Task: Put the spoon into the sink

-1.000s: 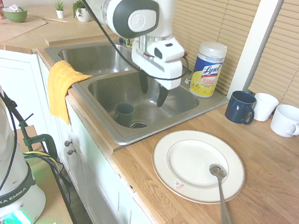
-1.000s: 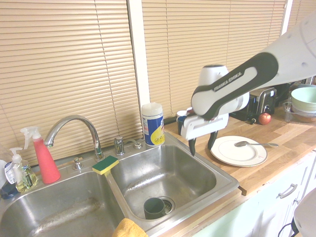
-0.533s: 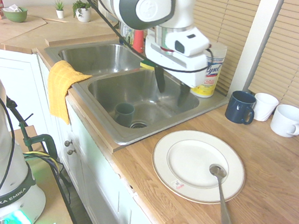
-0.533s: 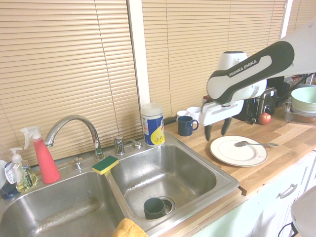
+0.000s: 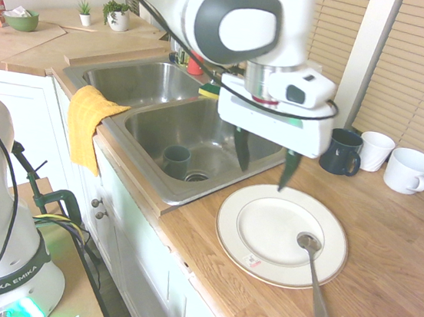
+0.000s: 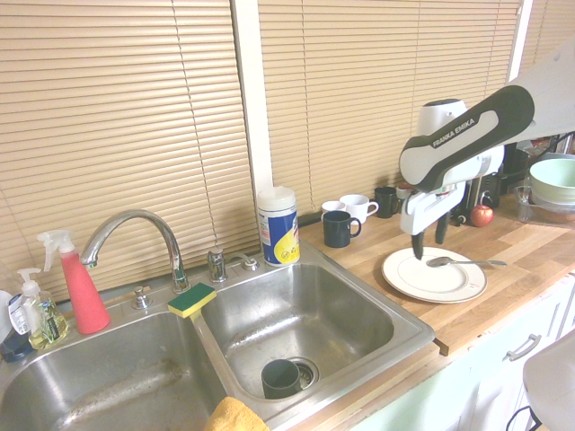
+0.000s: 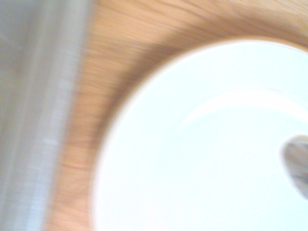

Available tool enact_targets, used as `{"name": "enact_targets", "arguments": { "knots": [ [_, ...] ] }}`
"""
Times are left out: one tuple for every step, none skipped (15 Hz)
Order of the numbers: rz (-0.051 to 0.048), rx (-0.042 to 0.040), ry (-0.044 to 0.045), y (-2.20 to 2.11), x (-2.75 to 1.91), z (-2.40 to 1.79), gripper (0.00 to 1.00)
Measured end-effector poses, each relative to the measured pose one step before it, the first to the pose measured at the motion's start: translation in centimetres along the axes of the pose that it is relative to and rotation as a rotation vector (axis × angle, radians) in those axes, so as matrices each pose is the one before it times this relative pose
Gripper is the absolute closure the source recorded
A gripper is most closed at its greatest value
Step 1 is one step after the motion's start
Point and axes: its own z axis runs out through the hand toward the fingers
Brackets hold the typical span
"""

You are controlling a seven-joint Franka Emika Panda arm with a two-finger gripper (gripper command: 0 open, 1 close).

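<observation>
- The sink [image 6: 388, 343], biggest thing in this job, sits let into the counter [image 6: 530, 260] and is ready to take the spoon; it has a dark cup [image 6: 281, 379] in the nearer basin to the plate, but no spoon, so the delivery itself is all left to do.
- The robot arm [image 5: 236, 24] reaches over the counter beside the sink; I'd judge it is on the approach, the first part of the work.
- The plate [image 5: 249, 267] lies flat on the wood, close to the sink's rim.
- The gripper [image 5: 264, 165] hangs above the far side of the plate, its two fingers spread apart with nothing between them. Grasping is not done.
- The spoon [image 5: 314, 278], smallest of all, rests with its bowl on the plate and its handle out over the edge. Left to do, as I see it: reach it, grip, lift, carry across, let go.
</observation>
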Motion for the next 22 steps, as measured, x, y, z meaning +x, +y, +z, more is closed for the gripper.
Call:
{"name": "enact_targets", "arguments": {
  "knots": [
    [0.00606, -0.00401, -0.00662, 0.645, 0.608, 0.387, 0.00],
    [0.00495, -0.00213, -0.00647, 0.399, 0.469, 0.332, 0.00],
    [0.00268, -0.00199, -0.00681, 0.326, 0.369, 0.398, 0.00],
    [0.00175, -0.00191, -0.00666, 0.402, 0.283, 0.449, 0.00],
    [0.00535, -0.00148, -0.00666, 0.661, 0.234, 0.501, 0.00],
    [0.00453, -0.00027, -0.00467, 0.781, 0.222, 0.384, 0.00],
    [0.00417, 0.00025, -0.00416, 0.760, 0.193, 0.325, 0.00],
    [0.00335, -0.00015, -0.00457, 0.586, 0.128, 0.270, 0.00],
    [0.00043, -0.00039, -0.00281, 0.348, 0.092, 0.239, 0.00],
    [-0.00090, 0.00010, -0.00102, 0.269, 0.111, 0.274, 0.00],
    [-0.00133, 0.00045, 0.00198, 0.139, 0.160, 0.315, 1.00],
    [-0.00015, -0.00070, -0.00061, 0.089, 0.147, 0.424, 1.00],
    [0.00028, 0.00019, 0.00183, -0.007, 0.163, 0.368, 1.00],
    [0.00097, 0.00298, 0.00475, -0.112, 0.191, 0.341, 1.00],
    [0.00227, 0.00577, 0.00843, -0.108, 0.279, 0.322, 1.00],
    [0.00305, 0.00626, 0.00799, -0.029, 0.429, 0.278, 1.00],
    [0.00522, 0.00590, 0.00697, 0.140, 0.408, 0.263, 1.00],
    [0.00935, 0.00501, 0.00769, 0.205, 0.488, 0.231, 1.00],
    [0.00972, 0.00549, 0.00628, 0.241, 0.520, 0.193, 1.00],
    [0.00646, 0.00206, 0.00143, 0.201, 0.481, 0.324, 1.00],
    [0.00569, 0.00337, 0.00337, 0.152, 0.470, 0.315, 1.00],
    [0.00590, 0.00027, -0.00328, 0.151, 0.398, 0.393, 1.00]
  ]
}}
